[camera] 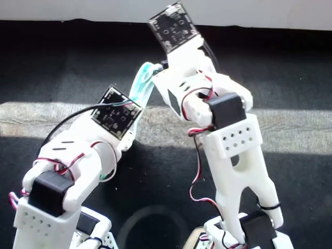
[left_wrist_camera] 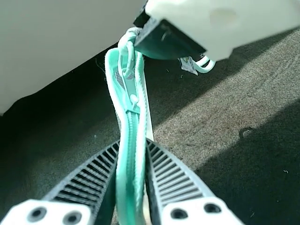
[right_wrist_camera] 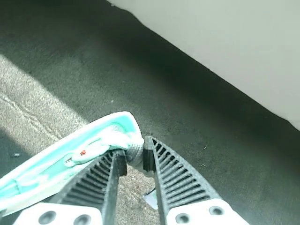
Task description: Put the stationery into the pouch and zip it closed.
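A: Where's the pouch (camera: 142, 83)?
B: Above the table (camera: 290, 129), left gripper (left_wrist_camera: 133, 145) clamped on its zip edge, right gripper (right_wrist_camera: 135, 147) pinching the end tab (right_wrist_camera: 135, 153).
A: Handling?
B: Soft, light, likely floppy; grip the seam.

I saw a dark, felt-like table covering (camera: 52, 62) that ran back to a pale wall (camera: 259, 10) along its far edge. A bright band of sunlight (camera: 301, 129) lay across its middle, with shadow on both sides.
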You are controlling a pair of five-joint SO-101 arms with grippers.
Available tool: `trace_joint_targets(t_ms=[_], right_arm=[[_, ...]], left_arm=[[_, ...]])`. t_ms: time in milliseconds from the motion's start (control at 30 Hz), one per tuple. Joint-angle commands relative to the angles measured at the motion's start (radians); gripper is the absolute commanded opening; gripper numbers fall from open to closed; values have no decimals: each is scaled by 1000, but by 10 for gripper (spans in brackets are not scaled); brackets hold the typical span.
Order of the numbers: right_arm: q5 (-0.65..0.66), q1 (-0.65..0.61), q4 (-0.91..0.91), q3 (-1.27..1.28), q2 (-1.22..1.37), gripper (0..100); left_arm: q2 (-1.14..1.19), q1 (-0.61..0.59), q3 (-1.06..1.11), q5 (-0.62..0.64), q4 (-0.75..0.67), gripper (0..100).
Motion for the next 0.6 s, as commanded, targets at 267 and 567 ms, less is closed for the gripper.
trace_joint_targets(t_ms=[267, 567], right_arm=[[35, 240, -173, -10, 278, 5], [55, 312, -228, -2, 317, 5]], left_arm=[[-209, -18, 188, -11, 83, 10], [-259, -18, 194, -12, 155, 10]])
